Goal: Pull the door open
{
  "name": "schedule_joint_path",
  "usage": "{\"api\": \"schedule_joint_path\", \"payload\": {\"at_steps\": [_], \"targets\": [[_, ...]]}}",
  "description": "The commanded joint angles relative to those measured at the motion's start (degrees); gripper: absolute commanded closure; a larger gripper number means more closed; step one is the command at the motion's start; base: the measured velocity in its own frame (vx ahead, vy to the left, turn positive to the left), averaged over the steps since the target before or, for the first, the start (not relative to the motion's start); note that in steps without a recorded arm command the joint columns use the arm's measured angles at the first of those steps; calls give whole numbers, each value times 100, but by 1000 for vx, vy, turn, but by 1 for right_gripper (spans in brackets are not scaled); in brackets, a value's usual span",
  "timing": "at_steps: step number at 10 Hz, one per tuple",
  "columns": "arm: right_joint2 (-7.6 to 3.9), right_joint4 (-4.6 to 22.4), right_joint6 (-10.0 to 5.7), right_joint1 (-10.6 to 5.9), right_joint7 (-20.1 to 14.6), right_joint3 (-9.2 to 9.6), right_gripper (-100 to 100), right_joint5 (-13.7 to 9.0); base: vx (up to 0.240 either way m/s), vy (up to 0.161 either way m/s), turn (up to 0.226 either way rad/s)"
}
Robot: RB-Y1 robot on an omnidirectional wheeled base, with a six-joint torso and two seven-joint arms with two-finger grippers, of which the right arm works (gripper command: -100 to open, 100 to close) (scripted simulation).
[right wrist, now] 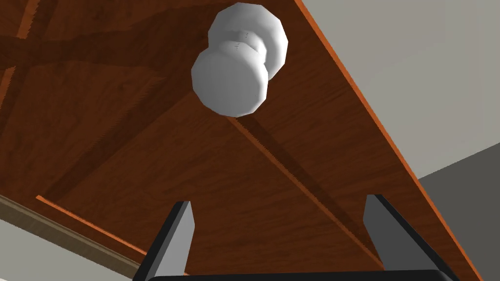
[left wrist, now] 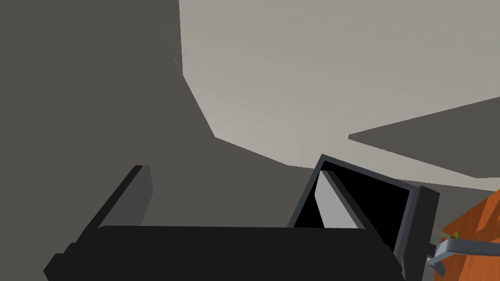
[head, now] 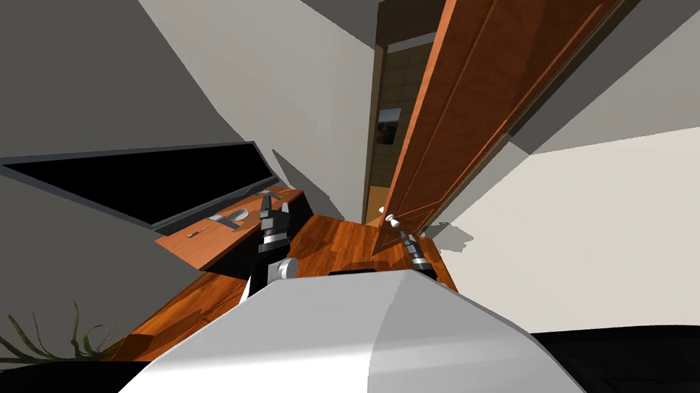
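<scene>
A brown wooden door [head: 461,107] stands ajar ahead of me, a lit gap showing at its left edge. Its white round knob [head: 393,220] sits at the door's lower edge. My right gripper [head: 405,238] is just short of the knob. In the right wrist view the knob [right wrist: 237,61] lies beyond the open fingers [right wrist: 178,234], apart from them, with the door panel [right wrist: 146,161] behind. My left gripper [head: 270,202] hangs open over a wooden counter, its fingers [left wrist: 134,195] holding nothing.
A wooden counter [head: 216,240] with a few small objects on it stands at my left under a black television screen [head: 138,180]. The floor [head: 339,245] is brown wood. Pale walls [head: 617,214] close in on both sides. A plant [head: 52,337] sits low left.
</scene>
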Motion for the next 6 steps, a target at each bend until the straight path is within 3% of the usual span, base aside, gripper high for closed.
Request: {"api": "schedule_joint_path", "payload": {"at_steps": [1, 3, 4, 6], "targets": [[-24, -19, -129, 58, 286, 108, -100, 264, 9, -101, -145], [-45, -31, -278, 122, 632, 246, -100, 600, 0, -95, -154], [-45, -31, -278, 122, 664, 246, -100, 600, 5, -59, -58], [-65, -44, -429, 186, 1033, 385, -100, 939, 14, -70, -127]]}}
